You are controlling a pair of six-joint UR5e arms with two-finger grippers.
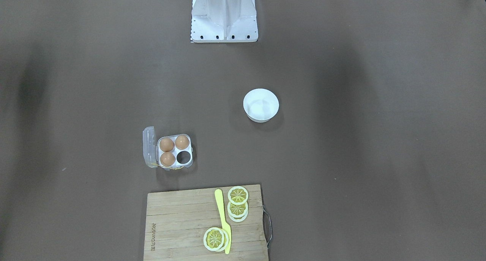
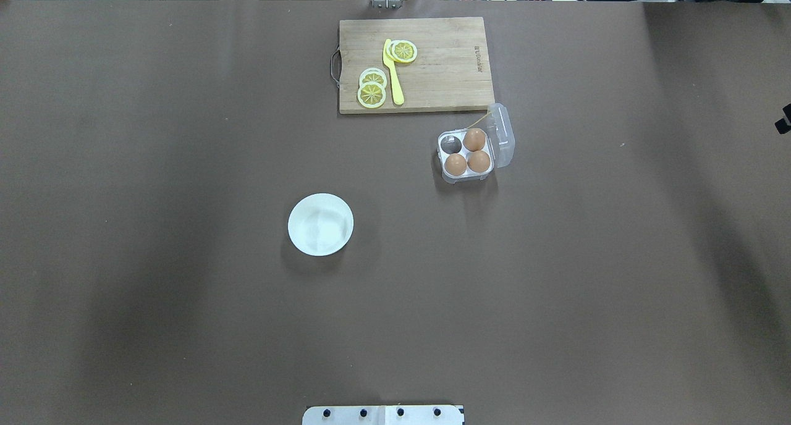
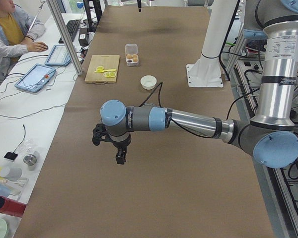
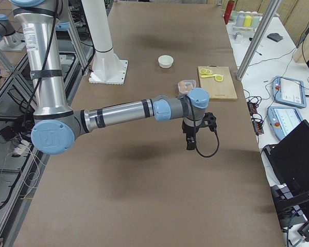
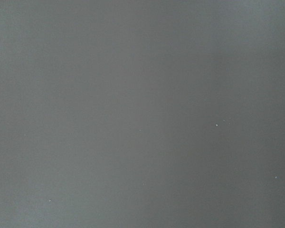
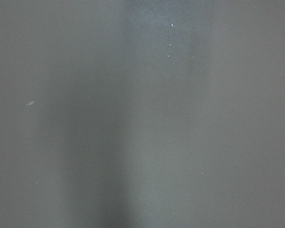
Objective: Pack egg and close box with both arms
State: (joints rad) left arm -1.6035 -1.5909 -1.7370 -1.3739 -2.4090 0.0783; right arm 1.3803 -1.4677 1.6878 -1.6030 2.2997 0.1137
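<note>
The box (image 1: 188, 163) is a small clear carton with its lid (image 1: 149, 147) open to the side. It shows in the overhead view (image 2: 441, 170) near the cutting board. Three brown eggs (image 1: 166, 144) fill three cells, and one cell (image 1: 183, 157) is empty. I see no loose egg. My left gripper (image 3: 120, 157) hangs above bare table far from the box, seen only in the exterior left view. My right gripper (image 4: 190, 143) hangs above bare table, seen in the exterior right view. I cannot tell whether either is open or shut. Both wrist views show only brown table cover.
A white round bowl (image 1: 261, 118) stands mid-table and looks empty. A wooden cutting board (image 1: 178, 223) with lemon slices (image 1: 238, 195) and a yellow knife (image 1: 223, 219) lies beyond the box. The white robot base (image 1: 224, 16) is at the table's edge. A person (image 3: 10, 29) sits at a side desk.
</note>
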